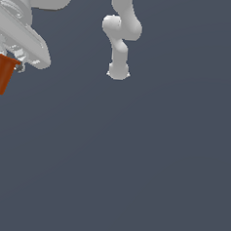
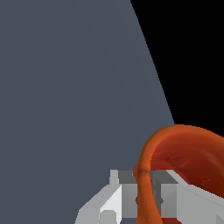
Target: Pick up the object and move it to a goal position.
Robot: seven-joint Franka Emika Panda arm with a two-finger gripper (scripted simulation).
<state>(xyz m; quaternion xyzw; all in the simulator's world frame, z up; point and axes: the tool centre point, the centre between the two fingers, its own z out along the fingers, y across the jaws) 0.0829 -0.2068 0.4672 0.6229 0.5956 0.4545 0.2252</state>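
Note:
The object [image 1: 1,77] is a small orange-red cup, seen at the exterior view's far left edge, partly cut off by the frame. It hangs tilted under my gripper [image 1: 16,65], which reaches in from the upper left. In the wrist view the cup's round rim [image 2: 146,175] runs between my two grey fingers [image 2: 124,190], one outside the wall and one inside. My gripper [image 2: 144,192] is shut on that wall. The cup's darker red inside [image 2: 192,162] faces the camera. Its base is out of frame.
The white arm's base and lower links [image 1: 121,39] stand at the back centre of the exterior view. A plain dark grey floor [image 1: 133,162] fills that view. In the wrist view the floor's edge [image 2: 153,65] borders black emptiness.

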